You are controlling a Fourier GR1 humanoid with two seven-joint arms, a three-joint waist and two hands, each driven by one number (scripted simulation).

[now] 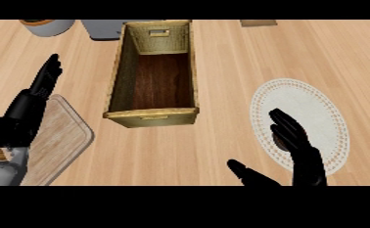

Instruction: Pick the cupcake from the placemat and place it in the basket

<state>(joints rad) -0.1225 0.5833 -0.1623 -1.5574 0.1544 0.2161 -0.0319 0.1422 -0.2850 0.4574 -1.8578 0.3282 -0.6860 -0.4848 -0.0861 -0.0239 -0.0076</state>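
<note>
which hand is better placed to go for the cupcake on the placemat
Right. The right hand is open directly over the white placemat, hiding most of the cupcake. The left hand rests open beyond the basket, over the cutting board.

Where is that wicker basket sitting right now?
In the head view the basket stands on the wooden counter left of centre, between the cutting board at the left edge and the round white placemat on the right.

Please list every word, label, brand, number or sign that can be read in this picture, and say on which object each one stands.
None: no readable text shows anywhere.
The basket, the placemat, the cutting board and the containers at the counter's far edge bear no letters, numbers or signs.
</note>
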